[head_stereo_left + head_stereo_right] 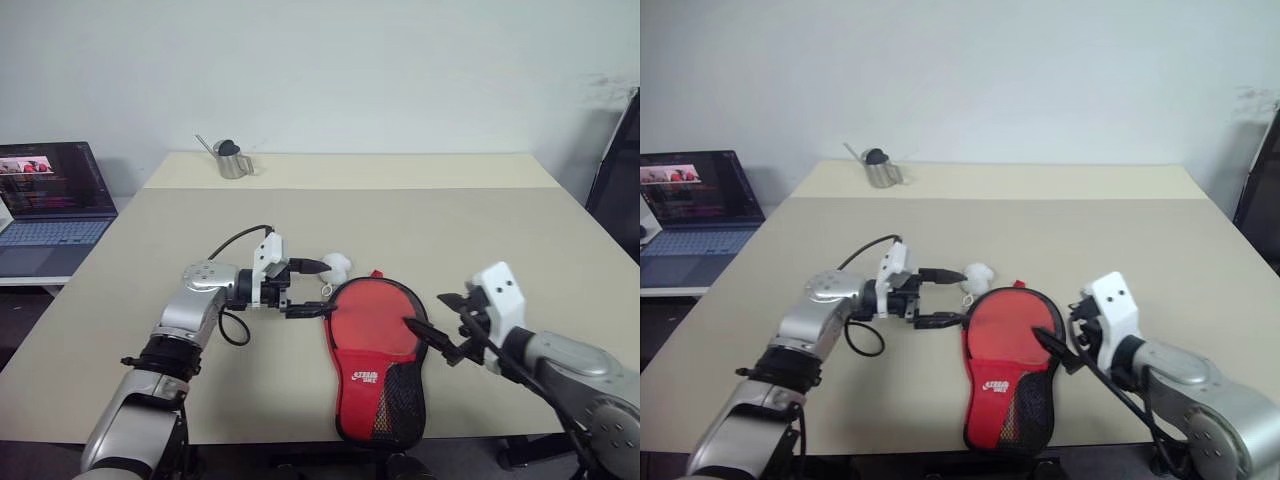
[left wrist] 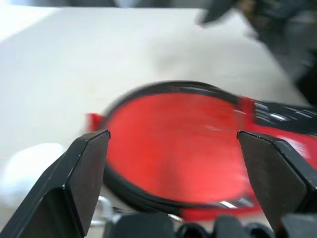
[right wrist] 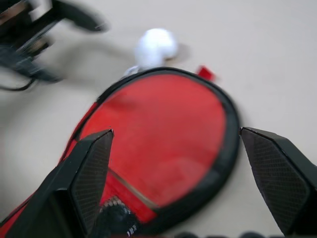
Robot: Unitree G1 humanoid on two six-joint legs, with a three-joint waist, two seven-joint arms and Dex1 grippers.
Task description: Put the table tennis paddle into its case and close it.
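The case [image 1: 372, 350] lies flat near the table's front edge, red side up, with its white logo and black mesh pocket toward me and its round end pointing away. The table tennis paddle is hidden. My left gripper [image 1: 322, 288] hovers at the left rim of the case's round end, pointing right, open with nothing between its fingers. In the left wrist view the case [image 2: 183, 148] sits just beyond that gripper's spread fingers. My right gripper [image 1: 422, 310] is raised at the case's right side, aimed at the round end, open and empty.
A small white round thing [image 1: 337, 265] rests on the table [image 1: 480, 230] just beyond the case's round end. A metal can [image 1: 232, 160] stands at the far side. A laptop [image 1: 50, 205] sits on a low surface to the left, a dark chair [image 1: 620, 170] at the right.
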